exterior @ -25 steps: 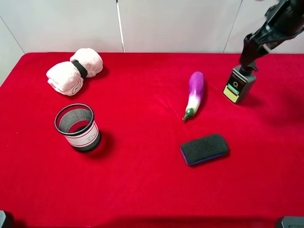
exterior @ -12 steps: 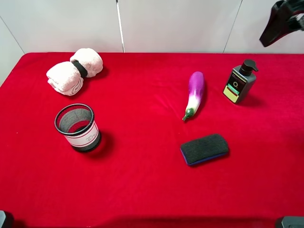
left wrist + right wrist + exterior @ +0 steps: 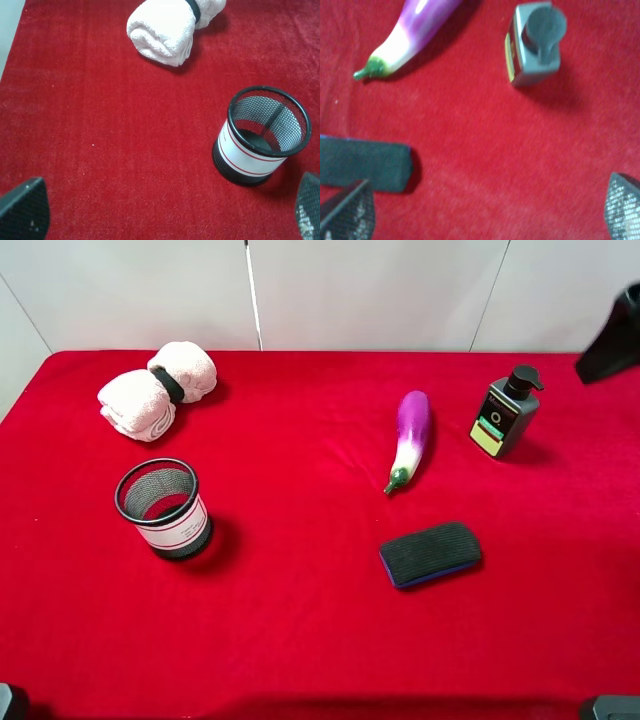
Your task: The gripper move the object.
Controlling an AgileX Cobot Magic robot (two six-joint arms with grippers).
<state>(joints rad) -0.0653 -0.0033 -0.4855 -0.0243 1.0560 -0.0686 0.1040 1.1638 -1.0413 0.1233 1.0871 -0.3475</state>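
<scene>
The pump bottle [image 3: 504, 416] stands upright on the red tabletop [image 3: 300, 620] at the far right, free of any grip, with the eggplant [image 3: 410, 439] just to its left and the dark eraser pad [image 3: 431, 553] nearer the front. The right hand [image 3: 610, 345] shows only as a dark shape at the right edge of the high view, well above and clear of the bottle; in its own wrist view its two fingertips [image 3: 622, 207] stand far apart with nothing between them, so it is wide and empty. The left hand [image 3: 160, 212] is held back on the left side, facing the mesh cup [image 3: 261, 135] and the rolled towel [image 3: 167, 27], its tips also spread wide and holding nothing. If the bottle is to be moved again, the main risk seems to be its shape: it is tall for its small base and topped by a pump head, so a hand descending off-centre would likely catch the pump and tip it over rather than enclose the body. An approach from the left could also nudge the eggplant, which looks round enough to roll. A grip high on the narrow neck would probably let the bottle swing or slip. The wrist view is slightly blurred, which makes fine alignment harder to judge.
</scene>
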